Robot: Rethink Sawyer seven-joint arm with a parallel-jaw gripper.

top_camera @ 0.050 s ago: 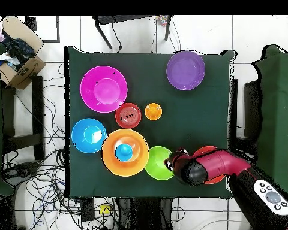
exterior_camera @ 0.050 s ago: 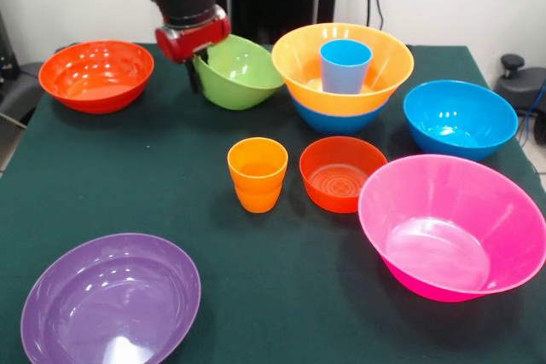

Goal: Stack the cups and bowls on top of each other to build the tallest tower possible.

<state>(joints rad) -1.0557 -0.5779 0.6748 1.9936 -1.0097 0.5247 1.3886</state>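
My gripper [exterior_camera @ 0.050 s ago: 196, 67] is shut on the near rim of the lime green bowl [exterior_camera @ 0.050 s ago: 243, 70], which tilts with its mouth turned toward the tower. In the overhead view the gripper [top_camera @ 0.050 s ago: 170, 160] sits at the green bowl's [top_camera @ 0.050 s ago: 158, 163] edge. Right beside it stands the tower: an orange bowl [exterior_camera @ 0.050 s ago: 384, 66] nested on a blue bowl [exterior_camera @ 0.050 s ago: 333, 121], with the light blue cup [exterior_camera @ 0.050 s ago: 345, 64] upright inside. An orange cup [exterior_camera @ 0.050 s ago: 257, 174] and a small red-orange bowl [exterior_camera @ 0.050 s ago: 341, 174] stand mid-table.
A second blue bowl [exterior_camera @ 0.050 s ago: 461, 118] and the large pink bowl [exterior_camera @ 0.050 s ago: 452, 228] sit on the right. The purple bowl [exterior_camera @ 0.050 s ago: 111, 300] is at the front left, and a wide red-orange bowl [exterior_camera @ 0.050 s ago: 96, 74] at the far left, close to the arm.
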